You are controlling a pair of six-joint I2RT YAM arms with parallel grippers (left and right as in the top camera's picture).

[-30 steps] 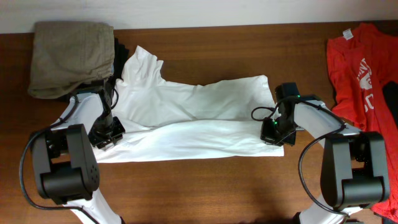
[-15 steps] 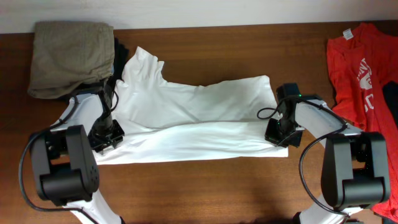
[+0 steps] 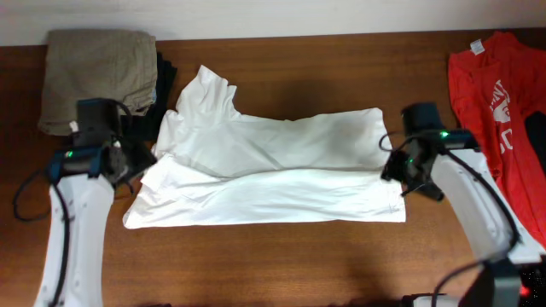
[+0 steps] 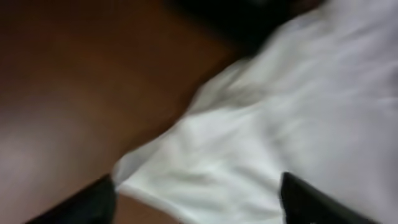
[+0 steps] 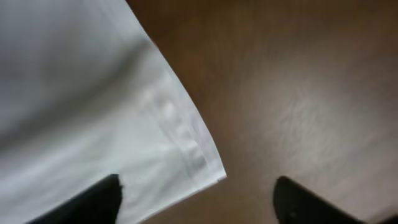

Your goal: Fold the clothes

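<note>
Brown wooden tabletop point(image 3: 281, 256) fills most of the overhead view.

Upper left of frame: khaki garment point(image 3: 98, 72), folded into a rumpled block, lying flat. A black garment point(image 3: 166, 77) shows along its right edge, touching it. Can't tell whether it sits beside or partly under the khaki.

Right edge of frame: red T-shirt point(image 3: 473, 98), spread flat with the neck toward the top and white print on the chest, partly cut off by the frame. A dark patch point(image 3: 536, 136) overlaps the red cloth at far right; too little shows to name it.

Pale wall strip point(image 3: 256, 15) along the top edge.
</note>
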